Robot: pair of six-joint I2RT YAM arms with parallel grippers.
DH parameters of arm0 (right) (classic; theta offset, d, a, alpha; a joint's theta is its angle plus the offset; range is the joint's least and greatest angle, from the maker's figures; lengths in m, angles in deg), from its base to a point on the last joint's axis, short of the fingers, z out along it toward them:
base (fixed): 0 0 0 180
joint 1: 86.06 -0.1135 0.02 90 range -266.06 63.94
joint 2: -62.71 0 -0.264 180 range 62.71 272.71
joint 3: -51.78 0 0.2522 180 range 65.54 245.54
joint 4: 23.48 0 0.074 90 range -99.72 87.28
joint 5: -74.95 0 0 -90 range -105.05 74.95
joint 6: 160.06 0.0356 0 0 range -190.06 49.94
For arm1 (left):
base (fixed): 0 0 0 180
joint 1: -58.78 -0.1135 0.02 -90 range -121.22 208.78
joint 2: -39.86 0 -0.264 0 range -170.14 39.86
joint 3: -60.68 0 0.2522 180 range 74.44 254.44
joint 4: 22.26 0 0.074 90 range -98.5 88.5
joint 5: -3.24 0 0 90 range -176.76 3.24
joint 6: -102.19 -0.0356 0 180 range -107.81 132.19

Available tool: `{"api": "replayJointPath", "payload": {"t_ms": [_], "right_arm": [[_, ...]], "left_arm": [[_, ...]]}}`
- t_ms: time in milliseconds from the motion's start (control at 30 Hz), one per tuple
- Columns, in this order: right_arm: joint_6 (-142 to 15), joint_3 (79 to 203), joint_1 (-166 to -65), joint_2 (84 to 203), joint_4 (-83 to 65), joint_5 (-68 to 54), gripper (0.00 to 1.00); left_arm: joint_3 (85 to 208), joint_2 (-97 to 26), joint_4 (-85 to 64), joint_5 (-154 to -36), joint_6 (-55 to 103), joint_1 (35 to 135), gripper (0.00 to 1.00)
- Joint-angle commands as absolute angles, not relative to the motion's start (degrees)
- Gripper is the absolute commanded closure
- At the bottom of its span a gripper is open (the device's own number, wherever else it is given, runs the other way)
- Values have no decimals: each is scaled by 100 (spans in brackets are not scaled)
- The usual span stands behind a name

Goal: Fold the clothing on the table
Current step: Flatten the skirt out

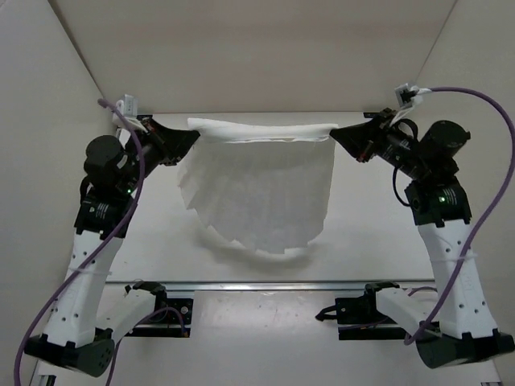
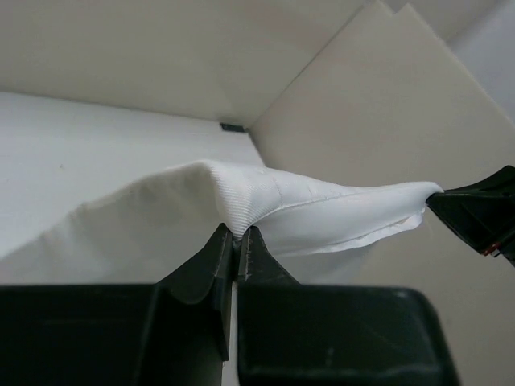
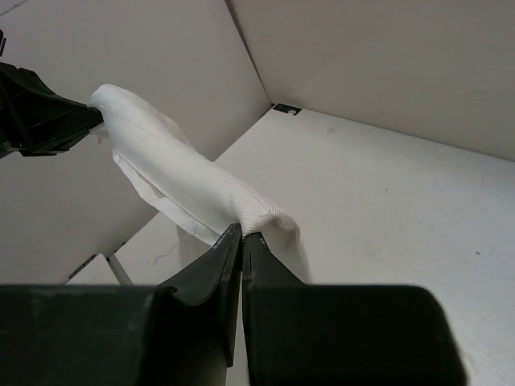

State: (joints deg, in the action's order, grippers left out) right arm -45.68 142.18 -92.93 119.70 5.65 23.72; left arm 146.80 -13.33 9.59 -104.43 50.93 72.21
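Note:
The clothing (image 1: 257, 189), a thin white crinkled piece, hangs in the air above the table (image 1: 378, 241), stretched between both grippers by its top edge. My left gripper (image 1: 193, 135) is shut on the clothing's upper left corner. My right gripper (image 1: 335, 131) is shut on its upper right corner. In the left wrist view the black jaws (image 2: 236, 233) pinch a fold of the clothing (image 2: 322, 205), and the other gripper's tip (image 2: 471, 213) holds the far end. In the right wrist view the gripper (image 3: 241, 232) pinches the clothing (image 3: 189, 177) the same way. The lower hem hangs loose, its shadow on the table.
White walls (image 1: 48, 121) close in the table on the left, back and right. A metal rail (image 1: 265, 284) runs along the near edge, with both arm bases (image 1: 161, 310) bolted just below it. A small dark bracket (image 3: 286, 108) sits in the far corner.

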Motion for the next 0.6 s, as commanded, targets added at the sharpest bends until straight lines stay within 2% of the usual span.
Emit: {"api": "replayJointPath", "payload": {"t_ms": [0,133,200,267,300,400,567], "right_arm": [[-4711,14235,-9185,12895,1023,2309,100],[-4729,14611,-9467,13828,952,2170,100],[-4615,15121,-9397,14494,1119,2019,100],[-4746,16129,-9405,14917,1547,1968,100],[-4843,16613,-9475,15041,1776,1750,100],[-4940,17328,-9433,15183,1937,1492,100],[-4747,17471,-9125,15543,2007,1950,99]], "left_arm": [[14266,-2173,1392,-10485,4910,7038,100],[14315,-2911,1285,-10434,4753,7073,100],[14868,-3481,1496,-10197,4447,7082,100],[16069,-4255,2205,-10231,4042,6951,100],[16666,-4467,2426,-10275,3979,6959,100],[17347,-4610,2604,-10100,3917,6775,100],[16956,-4549,2429,-10108,3943,6642,100]]}}
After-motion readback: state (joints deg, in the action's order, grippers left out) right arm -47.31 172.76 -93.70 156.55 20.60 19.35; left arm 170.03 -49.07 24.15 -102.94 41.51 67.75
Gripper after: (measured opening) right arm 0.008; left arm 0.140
